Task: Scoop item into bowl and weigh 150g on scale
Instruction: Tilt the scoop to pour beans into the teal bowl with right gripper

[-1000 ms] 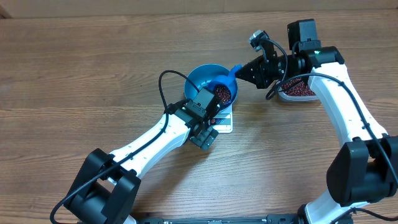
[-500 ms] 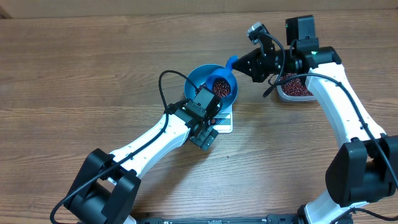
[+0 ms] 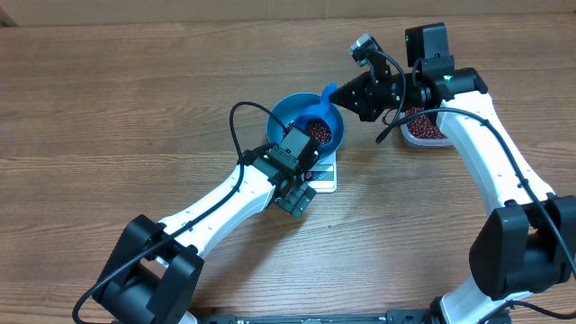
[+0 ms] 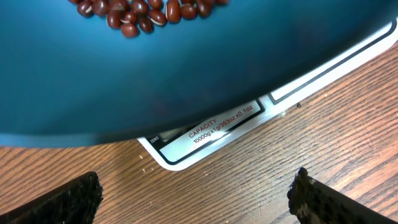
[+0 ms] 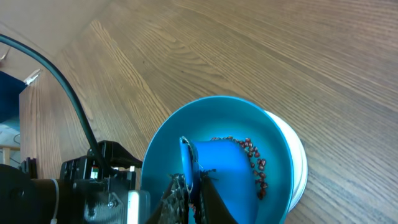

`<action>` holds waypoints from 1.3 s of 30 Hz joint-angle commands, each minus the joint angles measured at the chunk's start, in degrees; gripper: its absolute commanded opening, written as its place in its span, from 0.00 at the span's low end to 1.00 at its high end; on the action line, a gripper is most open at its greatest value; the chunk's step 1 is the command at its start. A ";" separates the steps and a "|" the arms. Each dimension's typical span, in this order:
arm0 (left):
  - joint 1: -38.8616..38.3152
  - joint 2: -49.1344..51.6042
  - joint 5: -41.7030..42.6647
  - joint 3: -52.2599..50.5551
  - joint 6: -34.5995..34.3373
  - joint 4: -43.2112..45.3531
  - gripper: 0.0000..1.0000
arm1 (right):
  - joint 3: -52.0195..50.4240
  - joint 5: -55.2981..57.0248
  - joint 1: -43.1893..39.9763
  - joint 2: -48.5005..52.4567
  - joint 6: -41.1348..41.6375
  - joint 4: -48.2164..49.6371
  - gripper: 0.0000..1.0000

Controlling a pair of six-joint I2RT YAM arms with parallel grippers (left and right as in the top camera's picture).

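Observation:
The blue bowl stands on the white scale, with red-brown beans in its left half. My right gripper is shut on the handle of a small blue scoop, which is tipped over the bowl. The right wrist view has the scoop inside the bowl, beans beside it, and the gripper clamped on the handle. My left gripper hangs open over the wood just in front of the scale, below the bowl; nothing is between its fingers.
A clear plastic tub of beans sits at the back right, under my right forearm. My left arm reaches in diagonally from the front left, with a black cable looping beside the bowl. Bare wood lies all around.
My right gripper has carried the scoop up and to the left, tilting it more steeply over the bowl. The left arm has stayed still.

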 commanded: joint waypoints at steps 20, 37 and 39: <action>-0.37 0.44 -0.50 -0.13 1.11 0.20 1.00 | 1.11 6.43 5.60 0.85 0.04 4.02 0.04; -0.37 0.44 -0.50 -0.13 1.11 0.17 1.00 | 1.11 10.82 5.62 1.20 0.04 2.34 0.61; -0.37 0.44 -0.50 -0.13 1.11 0.17 0.99 | 1.11 11.93 5.62 1.20 0.04 2.47 0.64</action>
